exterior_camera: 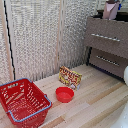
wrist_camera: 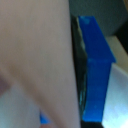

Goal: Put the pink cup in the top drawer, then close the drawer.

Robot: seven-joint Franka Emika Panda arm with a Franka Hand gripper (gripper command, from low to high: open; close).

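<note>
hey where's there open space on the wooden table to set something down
Bare table shows between the red bowl and the drawer unit, and along the near edge in front of the bowl. It's crowded at the exterior view's left, where the red basket, bowl and snack packet cluster.

One pink recepticle [exterior_camera: 111, 10] is held in the gripper over one storage unit [exterior_camera: 100, 27], a dark wooden chest showing two drawer fronts, each with one silver bar handle [exterior_camera: 105, 37]. On the pale wooden table top are one red wire shopping basket [exterior_camera: 22, 101] with blue trim, one low red bowl [exterior_camera: 64, 94] and one yellow-and-red packet [exterior_camera: 70, 77] standing upright. One gripper is in frame; the wrist view shows one blue-tipped finger [wrist_camera: 97, 70] against the pink surface.
</note>
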